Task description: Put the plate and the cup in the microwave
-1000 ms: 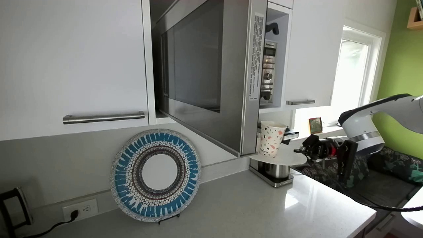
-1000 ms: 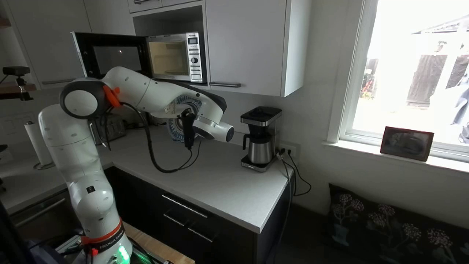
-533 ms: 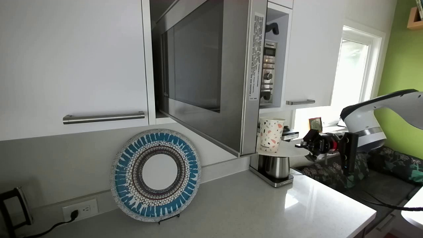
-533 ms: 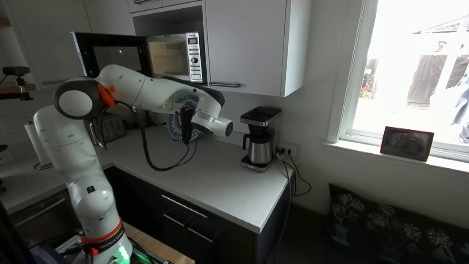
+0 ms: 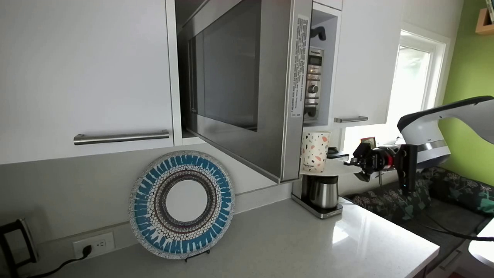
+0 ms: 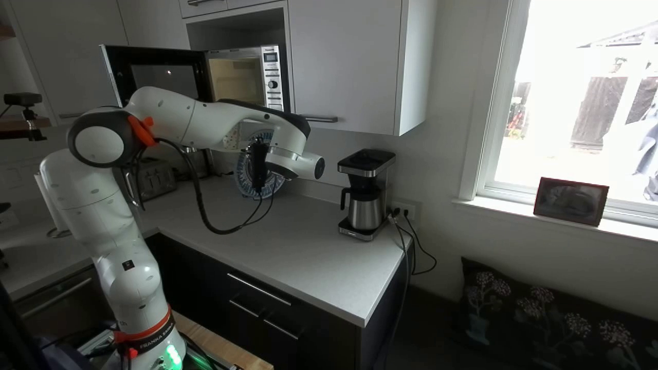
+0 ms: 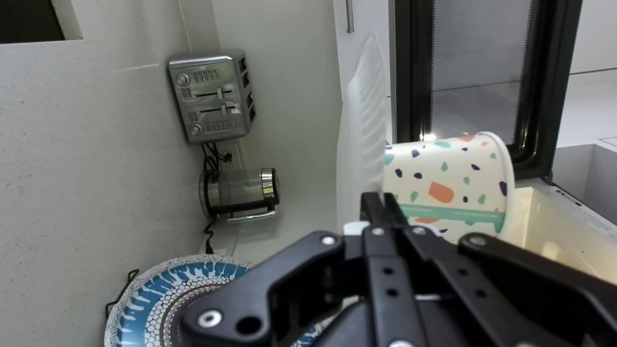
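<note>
My gripper (image 5: pixel 350 163) is shut on the rim of a plain white plate (image 5: pixel 335 166) and holds it in the air, roughly level. A white cup with coloured speckles (image 5: pixel 315 152) stands upright on the plate. In the wrist view the nearly shut fingertips (image 7: pixel 378 200) pinch the plate (image 7: pixel 361 120), and the cup (image 7: pixel 448 185) is just beside them. The silver microwave (image 6: pixel 274 82) sits in a cabinet niche with its door (image 6: pixel 164 77) wide open and its lit inside visible. The plate and cup are below the microwave's level; the arm partly hides them in an exterior view.
The open door (image 5: pixel 270 96) juts out over the counter, close to the cup. A blue-patterned round plate (image 5: pixel 220 197) stands on a rack on the counter. A coffee maker (image 6: pixel 366 195), toaster (image 7: pixel 209 96) and glass kettle (image 7: pixel 241 193) are also there.
My gripper has risen with the plate and cup, and the arm has shifted a little to the left in an exterior view. The cup, leaning before, is now upright.
</note>
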You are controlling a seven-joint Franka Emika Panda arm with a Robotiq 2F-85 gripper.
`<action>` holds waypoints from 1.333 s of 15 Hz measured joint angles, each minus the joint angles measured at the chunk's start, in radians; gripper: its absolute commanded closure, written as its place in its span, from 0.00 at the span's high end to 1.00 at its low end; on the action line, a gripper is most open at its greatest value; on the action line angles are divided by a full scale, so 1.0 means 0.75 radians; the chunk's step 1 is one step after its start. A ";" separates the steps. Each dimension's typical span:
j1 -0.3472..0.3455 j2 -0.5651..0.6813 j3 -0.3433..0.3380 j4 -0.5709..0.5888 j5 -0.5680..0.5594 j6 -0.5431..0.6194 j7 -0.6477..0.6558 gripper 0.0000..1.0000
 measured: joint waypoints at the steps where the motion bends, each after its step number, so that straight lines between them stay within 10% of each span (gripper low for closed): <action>1: 0.000 -0.001 0.000 0.000 -0.001 0.000 0.000 0.00; 20: 0.031 -0.009 0.006 0.194 0.050 -0.094 0.010 0.00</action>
